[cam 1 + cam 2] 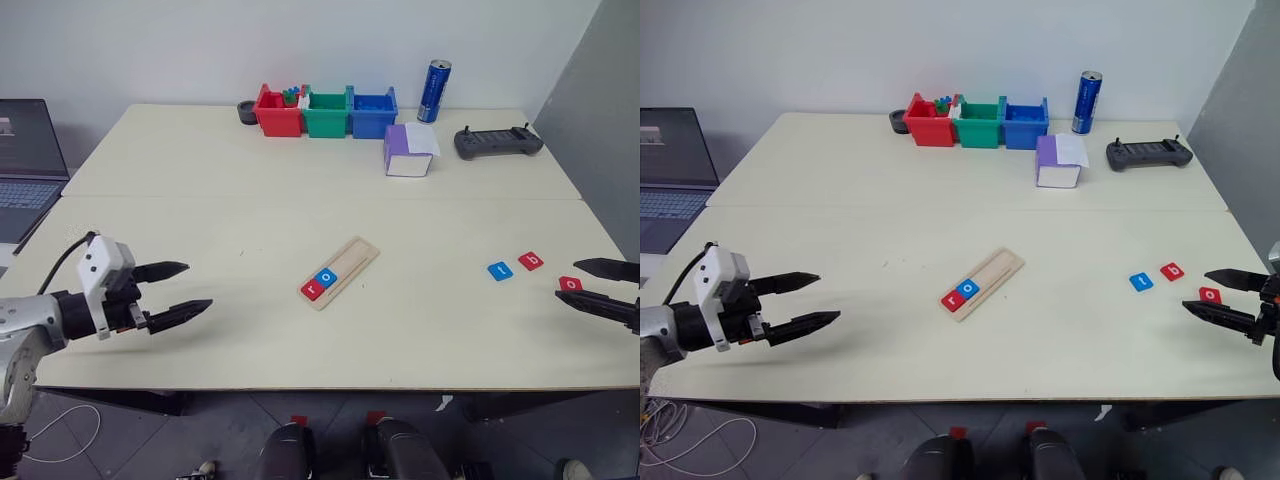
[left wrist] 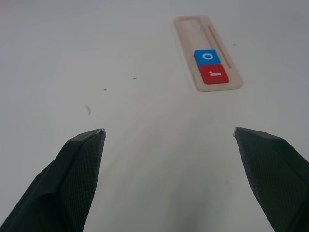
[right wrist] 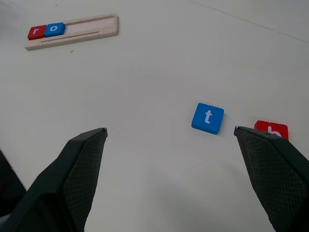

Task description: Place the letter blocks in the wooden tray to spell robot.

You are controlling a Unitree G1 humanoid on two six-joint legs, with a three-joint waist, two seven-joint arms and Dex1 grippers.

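The wooden tray (image 1: 358,257) lies slantwise at the table's middle. A red r tile (image 1: 312,290) and a blue o tile (image 1: 325,278) sit side by side at its near end. Toward the right, loose on the table, lie a blue t tile (image 1: 500,270), a red b tile (image 1: 531,261) and a red o tile (image 1: 571,284). My right gripper (image 1: 1195,289) stands open at the right edge, its tips close to the red o tile, holding nothing. My left gripper (image 1: 200,285) is open and empty over the table's left front, well away from the tray (image 2: 193,34).
At the back stand a red bin (image 1: 277,116), a green bin (image 1: 325,115), a blue bin (image 1: 372,113), a blue can (image 1: 433,91) and a purple-and-white box (image 1: 408,151). A dark controller (image 1: 497,142) lies back right. A laptop (image 1: 25,170) sits off the left edge.
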